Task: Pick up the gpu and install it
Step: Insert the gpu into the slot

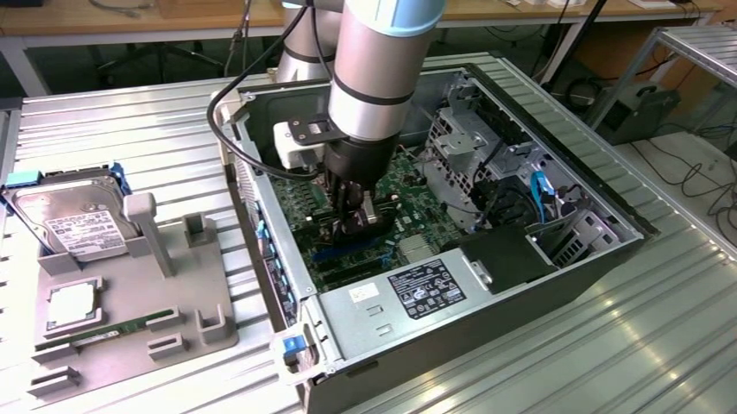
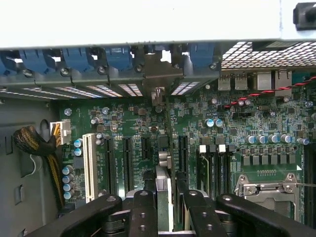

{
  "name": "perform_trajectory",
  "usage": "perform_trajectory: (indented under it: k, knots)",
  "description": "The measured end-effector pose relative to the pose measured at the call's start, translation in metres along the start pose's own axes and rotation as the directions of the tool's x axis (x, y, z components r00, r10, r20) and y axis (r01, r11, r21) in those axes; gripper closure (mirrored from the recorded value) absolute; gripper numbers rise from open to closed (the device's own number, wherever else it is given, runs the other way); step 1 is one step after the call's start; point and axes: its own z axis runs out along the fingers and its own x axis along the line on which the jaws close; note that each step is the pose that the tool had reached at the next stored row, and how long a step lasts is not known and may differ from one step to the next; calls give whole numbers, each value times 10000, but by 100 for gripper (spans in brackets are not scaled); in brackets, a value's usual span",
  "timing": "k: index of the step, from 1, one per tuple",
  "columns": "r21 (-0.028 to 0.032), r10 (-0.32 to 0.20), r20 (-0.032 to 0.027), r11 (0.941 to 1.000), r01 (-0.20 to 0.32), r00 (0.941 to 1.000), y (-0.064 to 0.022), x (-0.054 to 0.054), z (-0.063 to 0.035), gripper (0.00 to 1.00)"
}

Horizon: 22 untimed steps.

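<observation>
The gpu (image 2: 163, 175) shows edge-on in the wrist view as a thin upright card. It stands between my two black fingers (image 2: 143, 202), and my gripper (image 2: 166, 200) is shut on it. Its silvery end bracket (image 2: 158, 66) reaches the row of slot openings in the case's rear wall. The card runs along the green motherboard (image 2: 247, 123) between the black expansion slots (image 2: 126, 158); I cannot tell whether it is seated. In the exterior view my gripper (image 1: 351, 222) is low inside the open computer case (image 1: 599, 259), just over the motherboard (image 1: 403, 185).
A grey fixture (image 1: 173, 319) at the exterior view's left holds a hard drive (image 1: 69, 220), a processor chip (image 1: 72, 302) and a RAM stick (image 1: 110, 332). Inside the case are the power supply (image 1: 426, 289), a drive cage (image 1: 461, 147), a cable bundle (image 2: 34, 140) and the processor socket (image 2: 266, 187).
</observation>
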Motion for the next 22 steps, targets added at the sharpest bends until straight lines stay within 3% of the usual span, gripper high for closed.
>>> perform_trajectory:
  k: [22]
  knots:
    - [2,0,4,10000,0,10000,-3,0,58,74]
